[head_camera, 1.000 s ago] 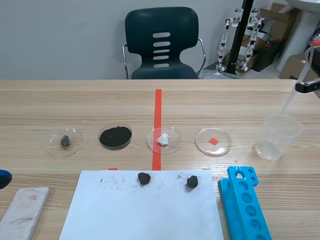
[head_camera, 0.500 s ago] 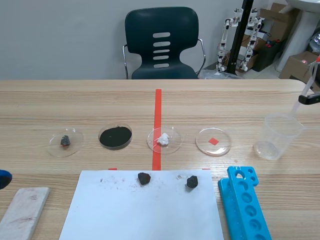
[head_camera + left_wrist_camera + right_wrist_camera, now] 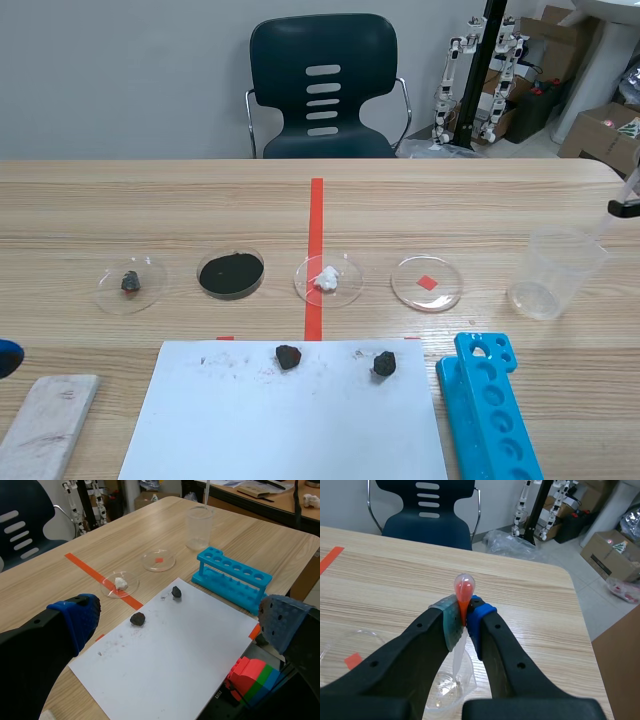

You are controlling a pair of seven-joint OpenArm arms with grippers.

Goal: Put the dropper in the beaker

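Dropper point(image 3: 464, 587) sat pinched in your right gripper point(image 3: 461, 622), pads closed on the neck just under the bulb. It looked light, soft and squashable, probably slick, so the neck was the sound place to hold it, and gently. The stem was clear plastic and the bulb showed an orange-red tint. Below, the stem hung at the clear beaker point(image 3: 553, 272); whether its tip was inside the rim, you could not tell. Well away, your left gripper point(image 3: 180, 617) stood spread wide, empty.

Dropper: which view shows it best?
Right wrist view: the dropper, red bulb up, is pinched in the right gripper. Scene view catches only its stem; left wrist view, a thin far stem above the beaker.
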